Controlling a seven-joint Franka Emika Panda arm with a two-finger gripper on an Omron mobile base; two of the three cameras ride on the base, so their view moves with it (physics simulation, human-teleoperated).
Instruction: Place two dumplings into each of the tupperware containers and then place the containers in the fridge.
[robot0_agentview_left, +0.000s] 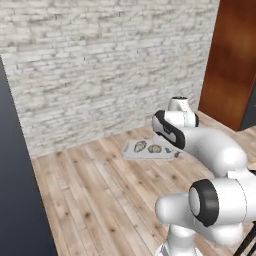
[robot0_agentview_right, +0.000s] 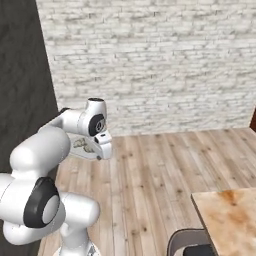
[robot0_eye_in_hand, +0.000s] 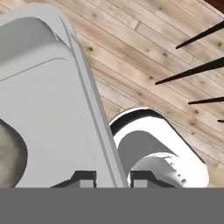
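The fingers (robot0_eye_in_hand: 113, 178) pinch the container's (robot0_agentview_left: 135, 153) rim, holding it level, long axis running sideways.

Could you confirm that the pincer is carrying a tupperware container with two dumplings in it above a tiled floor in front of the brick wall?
Nearly right, but the floor is wooden planks, not tiles, as the left base view shows. The rest stands: the pincer grips the rim of the tupperware container, which holds two dumplings, in front of the brick wall.
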